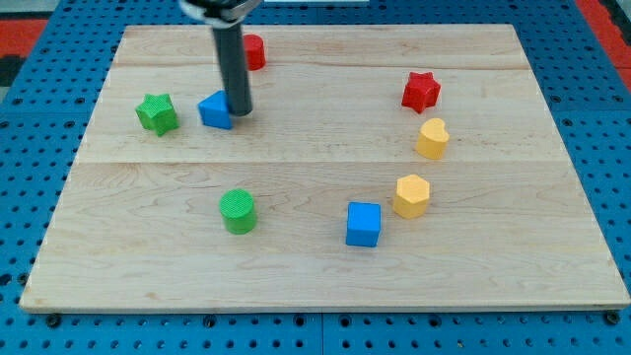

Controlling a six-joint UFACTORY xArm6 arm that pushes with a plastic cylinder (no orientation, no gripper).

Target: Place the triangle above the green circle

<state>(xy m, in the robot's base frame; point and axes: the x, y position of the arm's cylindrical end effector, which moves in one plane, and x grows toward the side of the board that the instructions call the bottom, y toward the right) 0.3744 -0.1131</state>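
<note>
A blue triangle (214, 110) lies on the wooden board at upper left. My tip (240, 113) touches its right side; the dark rod rises from there to the view's top. The green circle (238, 211) stands below, near the board's middle left, well apart from the triangle and a little to its right.
A green star (157, 113) sits left of the triangle. A red block (253, 51) is partly hidden behind the rod at the top. At right are a red star (421, 92), a yellow heart (432, 138), a yellow hexagon (412, 195) and a blue cube (363, 224).
</note>
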